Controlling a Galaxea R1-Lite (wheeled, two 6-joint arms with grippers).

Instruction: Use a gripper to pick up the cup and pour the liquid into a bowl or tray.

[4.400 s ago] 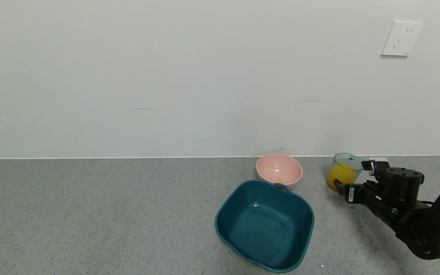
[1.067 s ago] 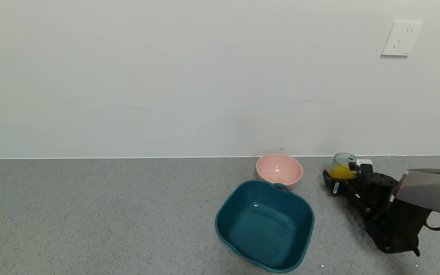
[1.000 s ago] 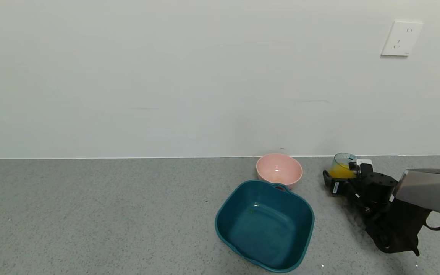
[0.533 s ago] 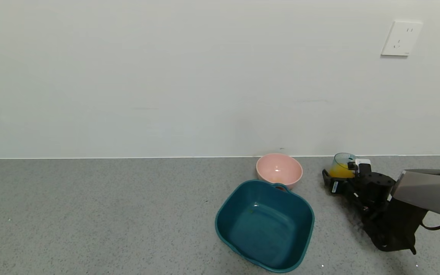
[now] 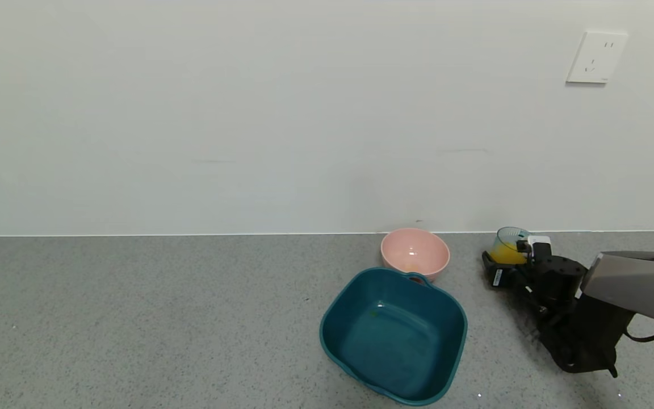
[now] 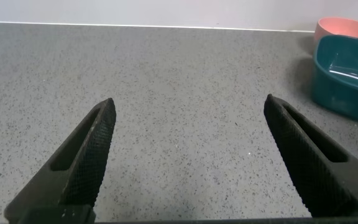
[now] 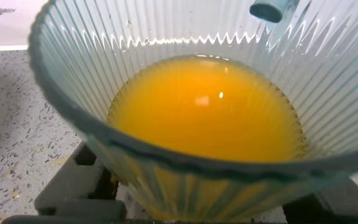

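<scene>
The cup [image 5: 510, 237], a ribbed blue-grey tumbler, stands upright on the grey counter by the wall, right of the tub. It holds orange-yellow liquid [image 5: 506, 255]. My right gripper [image 5: 507, 259] has one jaw on each side of the cup, starting to close around its lower body. In the right wrist view the cup [image 7: 86, 68] and liquid [image 7: 210, 106] fill the frame, with the gripper [image 7: 197, 208] low at its sides. The dark teal tub [image 5: 361, 341] sits left of the cup. My left gripper [image 6: 188, 109] is open and empty over bare counter.
A round pink bowl [image 5: 415, 253] stands just behind the tub, touching its rim handle. The tub [image 6: 344, 81] and pink bowl [image 6: 347, 26] show far off in the left wrist view. The wall with an outlet [image 5: 595, 57] rises right behind the cup.
My right arm has pushed forward so its jaws enclose the cup, and the near jaw has edged in against it. The cup, tub and pink bowl have not moved.
</scene>
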